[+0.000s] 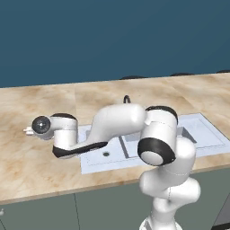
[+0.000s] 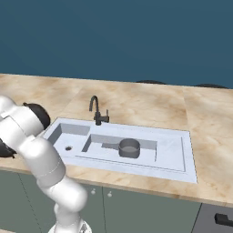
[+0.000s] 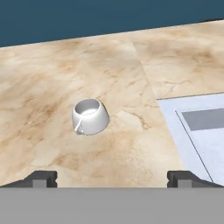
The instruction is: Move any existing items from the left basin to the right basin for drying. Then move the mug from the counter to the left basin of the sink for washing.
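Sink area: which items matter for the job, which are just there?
Job:
- pan, in the right basin
- left basin
- mug, upright on the counter
- gripper, open, short of the mug

Just there:
- faucet
- cabinet fronts
- blue wall

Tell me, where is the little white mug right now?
In the hand view, the small squat white mug stands upright on the beige marble-patterned counter, left of the pale blue-grey sink.
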Tool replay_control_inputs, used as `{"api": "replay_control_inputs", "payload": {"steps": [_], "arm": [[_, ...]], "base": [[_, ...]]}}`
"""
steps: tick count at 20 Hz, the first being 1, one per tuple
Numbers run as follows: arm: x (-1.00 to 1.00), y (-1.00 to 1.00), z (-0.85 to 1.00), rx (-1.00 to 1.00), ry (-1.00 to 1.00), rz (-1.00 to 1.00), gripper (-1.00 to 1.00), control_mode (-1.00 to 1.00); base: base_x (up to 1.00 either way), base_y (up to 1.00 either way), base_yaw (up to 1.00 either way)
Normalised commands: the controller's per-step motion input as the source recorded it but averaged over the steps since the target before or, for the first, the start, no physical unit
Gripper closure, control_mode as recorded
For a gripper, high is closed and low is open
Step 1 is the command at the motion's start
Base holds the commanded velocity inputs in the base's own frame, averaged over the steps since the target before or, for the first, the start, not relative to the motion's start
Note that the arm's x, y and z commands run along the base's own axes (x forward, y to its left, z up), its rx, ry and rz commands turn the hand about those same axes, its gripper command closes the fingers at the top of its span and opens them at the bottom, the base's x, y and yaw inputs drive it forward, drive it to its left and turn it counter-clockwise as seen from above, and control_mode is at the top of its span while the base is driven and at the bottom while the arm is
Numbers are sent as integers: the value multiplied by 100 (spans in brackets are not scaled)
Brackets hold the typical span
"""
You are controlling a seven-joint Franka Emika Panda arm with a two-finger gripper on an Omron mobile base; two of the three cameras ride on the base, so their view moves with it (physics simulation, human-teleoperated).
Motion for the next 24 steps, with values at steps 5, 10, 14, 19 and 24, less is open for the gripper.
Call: {"api": "replay_control_inputs", "payload": {"steps": [5, 10, 14, 19, 24], "arm": [[23, 0, 0, 0, 3, 0, -100, -100], [14, 0, -2, 0, 6, 0, -100, -100], [0, 0, -7, 0, 0, 0, -100, -100], [0, 0, -10, 0, 0, 0, -100, -100], [0, 0, -13, 0, -1, 0, -100, -100]], "base": [[0, 0, 0], [0, 0, 0], [0, 0, 0], [0, 0, 0], [0, 0, 0]]}}
